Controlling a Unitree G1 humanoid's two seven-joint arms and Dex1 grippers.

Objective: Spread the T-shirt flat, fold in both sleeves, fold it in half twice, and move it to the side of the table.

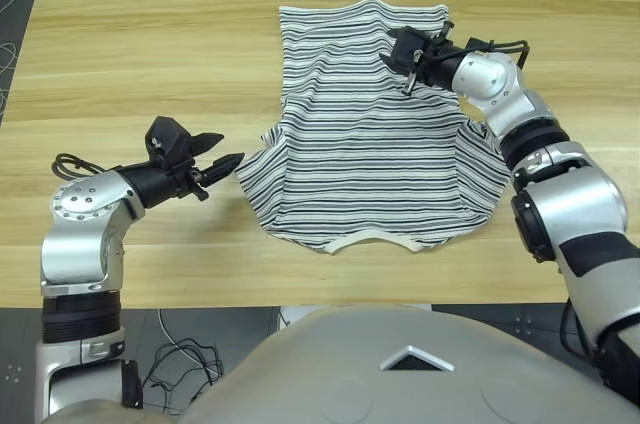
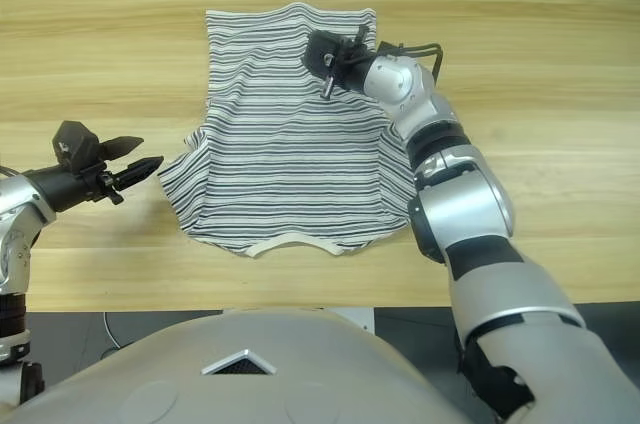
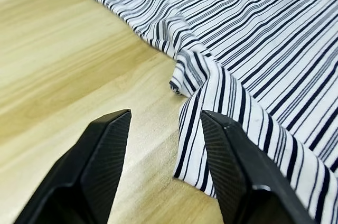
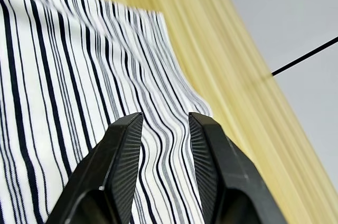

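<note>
Item 1, T-shirt (image 1: pixel 365 144): a striped knit lying on the wooden table (image 1: pixel 150 44), its collar (image 1: pixel 375 241) toward me close to the near table edge and its hem (image 1: pixel 360 10) away. Item 2, left gripper (image 1: pixel 228 149): released, the 2 fingers apart with nothing between them, low over bare wood. The rumpled left sleeve (image 3: pixel 200 86) lies just ahead of its tips, near but not touching. Item 3, right gripper (image 1: pixel 400 72): also released, jaws parted and empty, poised over the body of the shirt. The far right hem corner (image 1: pixel 443 12) is just beyond it, and the right sleeve (image 1: pixel 485 169) lies back along its own forearm. I cannot tell whether its tips touch the cloth. Handling, as I judge it: light, soft and limp, with no stiffness to hold a crease. It should drag and bunch rather than slide as 1 piece, so I would pinch at edges, taking the sleeve's outer fold for the left gripper and a hem corner or side seam for the right. Edges and room: the collar side gives little margin before the table's drop. Bare wood runs wide outboard of the left gripper and beyond the hem, and outboard of the right gripper too.
</note>
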